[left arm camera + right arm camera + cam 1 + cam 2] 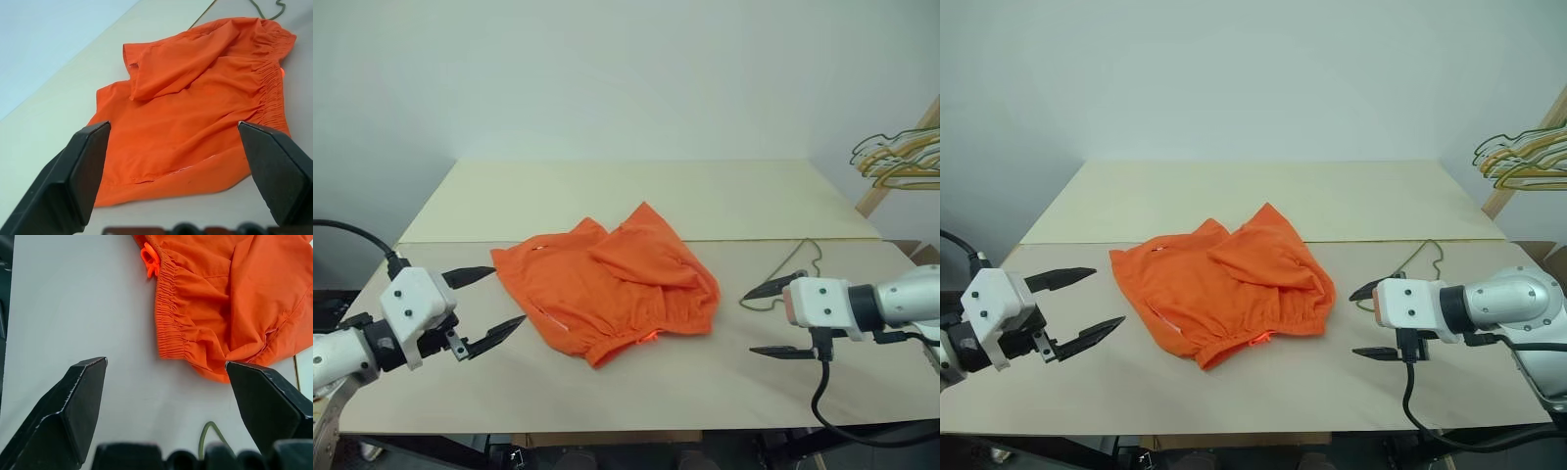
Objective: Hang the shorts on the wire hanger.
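The shorts (612, 289) lie crumpled near the middle of the counter (636, 196), on the nearer of its two pale boards. The fabric is bright orange. One leg is folded over the rest toward the far side, and the gathered elastic waistband (168, 313) runs along the near right edge. A small orange loop (150, 260) sticks out near the middle of the waistband.

The wire hanger (798, 259) lies flat on the counter to the right of the shorts, near them. It is thin and olive green. Part of it is hidden behind the right tool, so whether it touches the fabric cannot be told.

The left tool (487, 305) hangs above the near left part of the counter, to the left of the shorts and apart from them. Its two black fingers (470, 276) stand spread wide, with nothing between them. It points toward the shorts.

The right tool (771, 320) hangs above the near right part of the counter, just right of the waistband. Its fingers (766, 290) are likewise spread wide and grip nothing. It points left, toward the shorts, and tilts downward.

A bunch of yellow and grey hangers (901, 159) sits on a wooden rack (891, 171) beyond the far right corner of the counter.
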